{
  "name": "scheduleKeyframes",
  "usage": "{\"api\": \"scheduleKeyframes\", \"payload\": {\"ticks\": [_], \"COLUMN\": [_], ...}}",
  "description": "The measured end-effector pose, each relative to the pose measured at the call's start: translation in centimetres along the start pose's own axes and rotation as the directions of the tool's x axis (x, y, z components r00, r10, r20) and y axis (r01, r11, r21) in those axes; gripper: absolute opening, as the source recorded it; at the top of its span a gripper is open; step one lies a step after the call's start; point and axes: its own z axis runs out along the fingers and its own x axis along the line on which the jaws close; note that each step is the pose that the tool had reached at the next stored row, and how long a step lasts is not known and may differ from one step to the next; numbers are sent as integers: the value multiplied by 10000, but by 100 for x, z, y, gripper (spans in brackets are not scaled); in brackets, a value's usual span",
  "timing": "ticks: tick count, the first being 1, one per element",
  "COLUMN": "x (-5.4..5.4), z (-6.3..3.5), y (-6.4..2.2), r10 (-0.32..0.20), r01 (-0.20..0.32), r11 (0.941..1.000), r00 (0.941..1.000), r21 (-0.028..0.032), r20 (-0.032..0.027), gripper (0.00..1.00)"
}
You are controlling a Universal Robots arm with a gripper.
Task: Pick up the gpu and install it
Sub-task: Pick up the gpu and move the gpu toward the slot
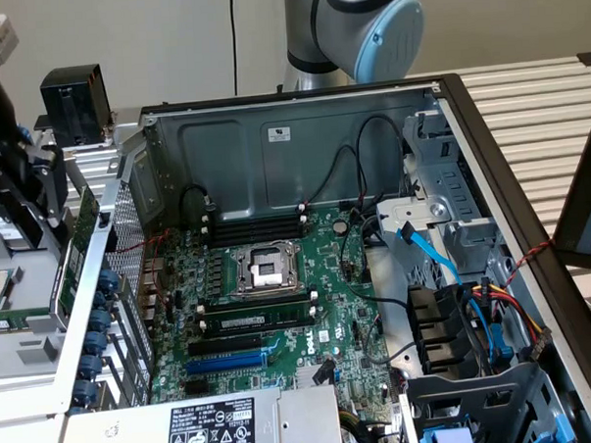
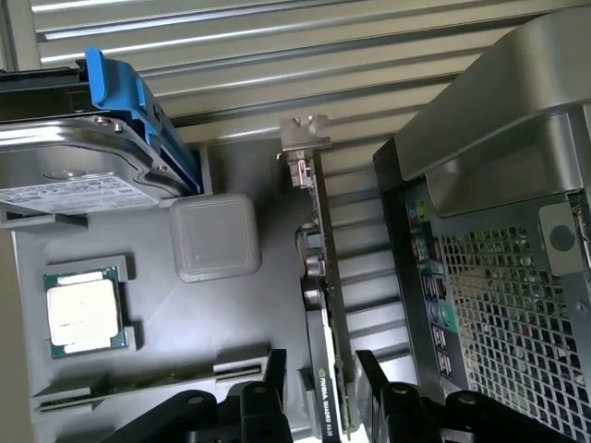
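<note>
The gpu (image 2: 325, 277) is a thin green card with a metal bracket at its end and a black cooler on one face. It stands on edge in a grey parts tray (image 2: 249, 323) beside the open computer case. My gripper (image 2: 319, 360) is low over it, open, one black finger on each side, with gaps showing between fingers and card. The exterior view has the gpu (image 1: 79, 253) at its left, just outside the case wall, with my black gripper (image 1: 52, 208) above it.
The tray also holds a CPU (image 2: 83, 310), a hard drive in a blue bracket (image 2: 78, 161), a memory stick (image 2: 148, 383) and a grey square block (image 2: 214, 237). The motherboard (image 1: 269, 282) lies in the case (image 1: 301, 133), with a blue slot (image 1: 228, 360), cables (image 1: 476, 312) and power supply (image 1: 206, 426).
</note>
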Motion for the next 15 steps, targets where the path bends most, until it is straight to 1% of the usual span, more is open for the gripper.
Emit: {"api": "scheduleKeyframes", "payload": {"ticks": [1,3,4,8,9,10,13,15], "x": [1,2,3,11,12,13,24,45], "z": [11,37,47,95,104,111,139,163], "y": [-4,-11,-13,-19,-20,-21,-27,-34], "r10": [18,47,55,62,62,59,52,47], "r01": [-18,-47,-54,-61,-60,-57,-45,-38], "r11": [10000,10000,10000,9999,9999,9998,9998,9997], "r00": [10000,10000,10000,9999,9999,9999,9995,9993], "r21": [-8,-30,-44,-125,-145,-164,-212,-227], "r20": [18,49,62,100,125,161,307,371], "gripper": [44,44,51,51,51,51,51,51]}}
